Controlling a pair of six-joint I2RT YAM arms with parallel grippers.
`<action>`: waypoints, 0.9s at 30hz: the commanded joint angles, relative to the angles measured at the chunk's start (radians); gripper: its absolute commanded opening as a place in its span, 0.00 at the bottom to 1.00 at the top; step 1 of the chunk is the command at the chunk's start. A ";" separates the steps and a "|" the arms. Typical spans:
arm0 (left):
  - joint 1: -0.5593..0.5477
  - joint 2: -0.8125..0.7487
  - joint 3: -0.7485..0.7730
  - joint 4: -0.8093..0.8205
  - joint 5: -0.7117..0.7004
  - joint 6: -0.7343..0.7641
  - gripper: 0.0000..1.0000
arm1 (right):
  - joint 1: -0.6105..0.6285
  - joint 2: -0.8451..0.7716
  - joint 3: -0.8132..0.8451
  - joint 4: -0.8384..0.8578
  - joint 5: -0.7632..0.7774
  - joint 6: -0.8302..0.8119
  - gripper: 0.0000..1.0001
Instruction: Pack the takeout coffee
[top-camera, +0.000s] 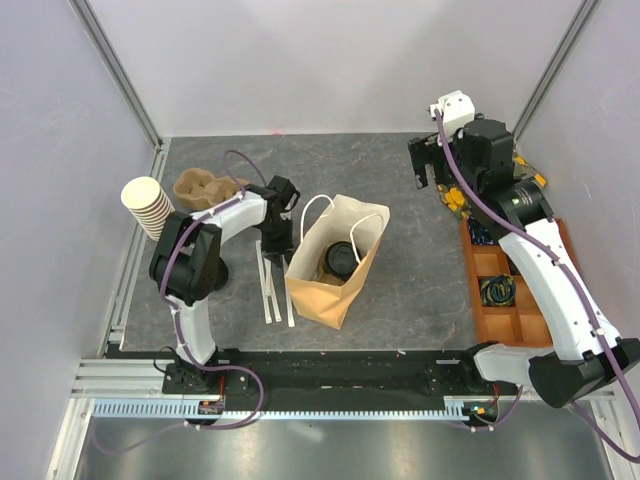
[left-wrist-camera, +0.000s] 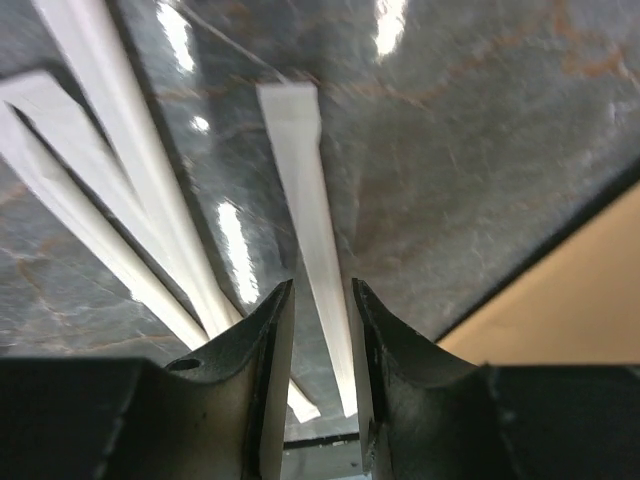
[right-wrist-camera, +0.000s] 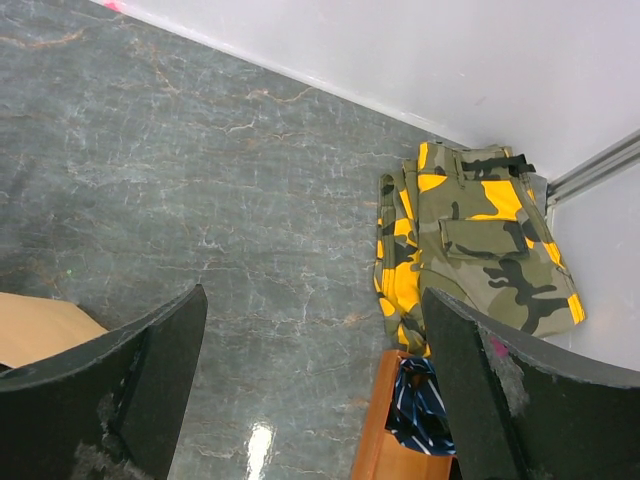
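Coffee: the takeout coffee (top-camera: 340, 258) sits down inside the paper bag (top-camera: 325, 295); only its round black lid shows through the open top
Bag: it stands in the middle of the worktop (top-camera: 400, 180), mouth up; its white handles hang loose at the rim
Left hand: the left hand (left-wrist-camera: 322, 285) is low over the worktop, just beside the bag; its two fingers are near each other, with a long white strip (left-wrist-camera: 305, 200) running between them; I cannot tell if they pinch it or just sit on each side
Other strips: more white strips (left-wrist-camera: 140, 170) lie right beside that one; some cross each other
Right hand: the right hand (right-wrist-camera: 312, 300) is up at the far right, well apart from the bag; its fingers are wide apart and hold nothing
Job so far: the cup looks packed; the strip seems to be the next thing for the bag
Could go wrong, slip: the strip is thin and flat on a shiny worktop; the fingers may slide over it and come up with nothing
Could go wrong, extra: another strip lies so near that it may get dragged or lifted too
Could go wrong, bag: the bag looks light and the arm is just beside it; a bump could tip it, and the coffee could fall over inside and leak
Could go wrong, drop-in: a long strip poked in crooked may catch the rim or a handle and land outside
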 joint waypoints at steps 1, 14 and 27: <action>-0.013 0.030 0.078 -0.001 -0.075 -0.048 0.36 | -0.003 -0.042 -0.030 0.005 0.016 -0.001 0.97; -0.020 0.148 0.115 -0.007 -0.109 -0.036 0.25 | -0.003 -0.059 -0.053 0.010 0.020 -0.017 0.97; 0.004 0.152 0.339 -0.050 -0.091 0.004 0.02 | -0.003 -0.033 -0.031 0.019 0.002 -0.020 0.98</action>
